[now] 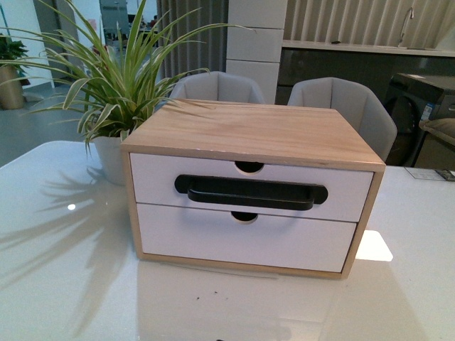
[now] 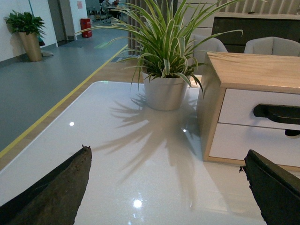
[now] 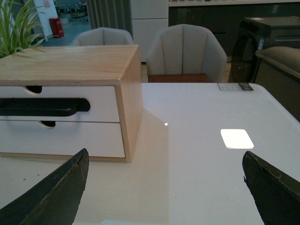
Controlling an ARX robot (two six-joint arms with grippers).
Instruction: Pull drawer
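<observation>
Left claw (image 2: 166, 157) and right claw (image 3: 164, 159) gape empty, seemingly readied for the shut white-fronted, black-bar-handled wooden drawer (image 1: 250, 188) ahead, between them.

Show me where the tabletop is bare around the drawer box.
Bare table in front of the drawer, and a wide patch right of the wooden box. Crowded at the box's left, where the plant pot stands close.

white black-handled drawer (image 1: 252, 187) — closed
</observation>
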